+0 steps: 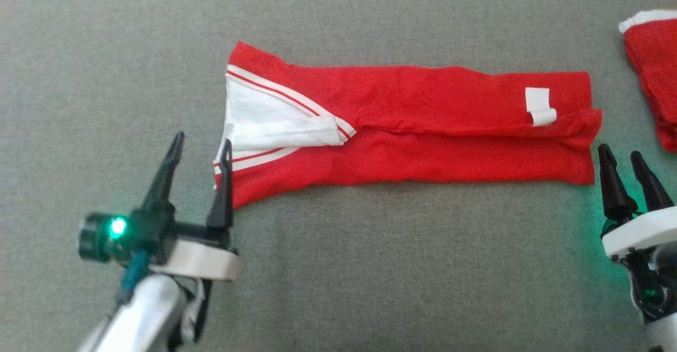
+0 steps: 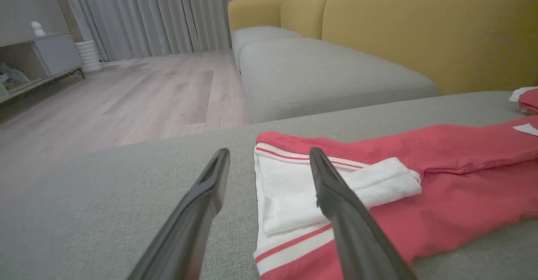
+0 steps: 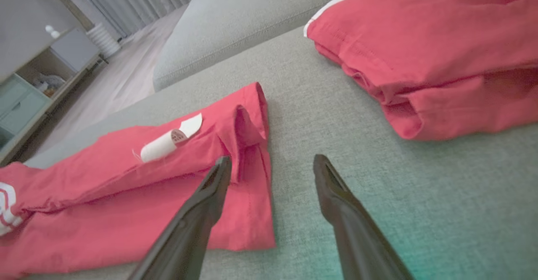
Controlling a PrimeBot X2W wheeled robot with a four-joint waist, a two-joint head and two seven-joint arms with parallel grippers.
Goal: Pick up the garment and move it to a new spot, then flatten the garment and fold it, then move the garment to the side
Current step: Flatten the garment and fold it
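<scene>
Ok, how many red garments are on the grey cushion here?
2. The long garment lies stretched across the centre of the cushion; the second garment, folded, sits at the right edge, partly cut off. More could lie beyond the frame.

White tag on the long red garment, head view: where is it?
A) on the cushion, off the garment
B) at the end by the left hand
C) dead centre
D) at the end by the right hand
D: the white tag lies on the red garment close to the end beside the right hand, while the left hand is at the opposite end with the striped white trim.
</scene>
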